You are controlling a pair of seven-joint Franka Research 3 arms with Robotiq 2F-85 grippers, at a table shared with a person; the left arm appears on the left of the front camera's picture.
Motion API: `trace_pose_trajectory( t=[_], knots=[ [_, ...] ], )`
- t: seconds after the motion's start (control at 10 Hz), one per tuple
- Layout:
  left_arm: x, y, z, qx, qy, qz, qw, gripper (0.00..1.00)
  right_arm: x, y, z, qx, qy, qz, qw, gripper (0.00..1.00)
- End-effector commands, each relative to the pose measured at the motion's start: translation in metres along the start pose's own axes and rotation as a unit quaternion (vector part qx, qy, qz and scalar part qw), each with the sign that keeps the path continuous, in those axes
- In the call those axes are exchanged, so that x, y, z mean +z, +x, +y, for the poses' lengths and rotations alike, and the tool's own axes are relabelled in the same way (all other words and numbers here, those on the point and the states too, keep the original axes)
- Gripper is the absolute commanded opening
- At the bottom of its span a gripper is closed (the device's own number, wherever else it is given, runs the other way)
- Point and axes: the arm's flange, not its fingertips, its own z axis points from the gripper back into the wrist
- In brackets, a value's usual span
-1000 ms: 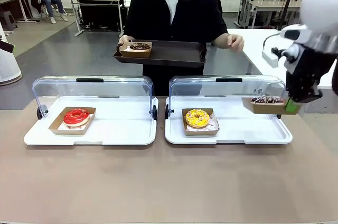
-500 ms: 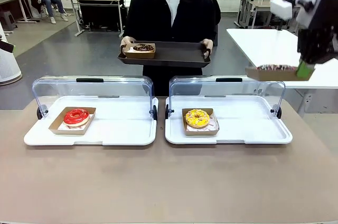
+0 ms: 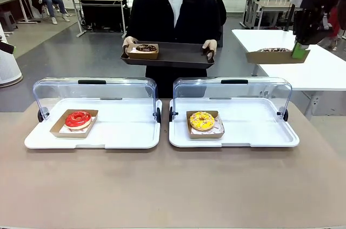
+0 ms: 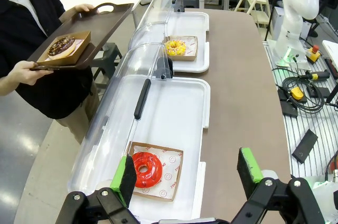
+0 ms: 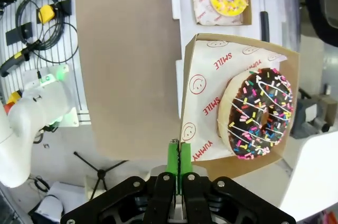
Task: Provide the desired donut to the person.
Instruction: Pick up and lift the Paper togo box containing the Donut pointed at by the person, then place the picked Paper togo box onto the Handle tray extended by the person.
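The chocolate sprinkled donut (image 5: 257,113), in a card box (image 5: 211,102) judged light and bendable, is pinched by one rim in the closed right end effector (image 5: 178,152), well right of the serving tray (image 3: 167,55) held by the person (image 3: 162,21), and should be kept level.

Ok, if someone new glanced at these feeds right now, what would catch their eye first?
The right claw, high at the right, shut on the edge of a brown cardboard tray carrying a chocolate donut with coloured sprinkles. Across the table, the person in black holds a dark serving tray with another boxed chocolate donut. Nearer, a red glazed donut and a yellow sprinkled donut sit in white display cases.
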Motion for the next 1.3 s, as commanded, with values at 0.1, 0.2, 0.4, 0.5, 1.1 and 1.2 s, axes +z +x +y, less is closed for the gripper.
trace_pose_trajectory(
  t=[0.1, 0.2, 0.4, 0.5, 1.1, 1.2],
  knots=[
    [0.0015, 0.0008, -0.0004, -0.002, 0.002, -0.003, 1.000, 1.00, 0.0035, -0.0013, 0.0129, 0.001, -0.003, -0.001, 1.000, 0.00],
    [0.0015, 0.0008, -0.0004, -0.002, 0.002, -0.003, 1.000, 1.00, 0.0035, -0.0013, 0.0129, 0.001, -0.003, -0.001, 1.000, 0.00],
    [0.0015, 0.0008, -0.0004, -0.002, 0.002, -0.003, 1.000, 1.00, 0.0035, -0.0013, 0.0129, 0.001, -0.003, -0.001, 1.000, 0.00],
    [0.0015, 0.0008, -0.0004, -0.002, 0.002, -0.003, 1.000, 1.00, 0.0035, -0.0013, 0.0129, 0.001, -0.003, -0.001, 1.000, 0.00],
    [0.0015, 0.0008, -0.0004, -0.002, 0.002, -0.003, 1.000, 1.00, 0.0035, -0.0013, 0.0129, 0.001, -0.003, -0.001, 1.000, 0.00],
    [0.0015, 0.0008, -0.0004, -0.002, 0.002, -0.003, 1.000, 1.00, 0.0035, -0.0013, 0.0129, 0.001, -0.003, -0.001, 1.000, 0.00]
  ],
)
